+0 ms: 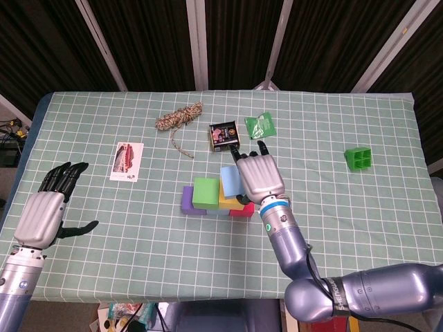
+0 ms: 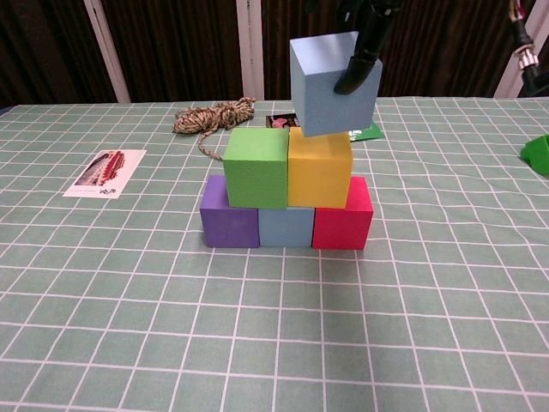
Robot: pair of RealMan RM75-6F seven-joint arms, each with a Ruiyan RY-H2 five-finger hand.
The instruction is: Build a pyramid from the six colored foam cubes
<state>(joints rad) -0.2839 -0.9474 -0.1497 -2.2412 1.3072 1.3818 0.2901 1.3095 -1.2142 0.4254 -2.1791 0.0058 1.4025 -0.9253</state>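
- We see the light blue cube (image 2: 333, 83) held tilted above the stack, over the yellow cube (image 2: 320, 167); whether its lower edge touches the yellow top we cannot tell.
- Right hand (image 1: 257, 176) grips the light blue cube from above; a dark fingertip (image 2: 356, 75) presses its front face; the rest of the hand is cut off in the chest view.
- Stack on the worktop (image 1: 387, 207): bottom row is purple cube (image 2: 228, 215), blue cube (image 2: 286, 227), pink cube (image 2: 343, 216), touching side by side; second row is green cube (image 2: 256, 166) and the yellow cube, touching.
- Left hand (image 1: 47, 207) sits well apart at the worktop's left edge, holding nothing, fingers spread and extended.
- Behind the stack: coil of twine (image 1: 178, 117), small black box (image 1: 224, 136), green packet (image 1: 261, 126).
- A printed card (image 1: 127, 161) lies left of the stack; a green moulded block (image 1: 358, 158) lies far right.
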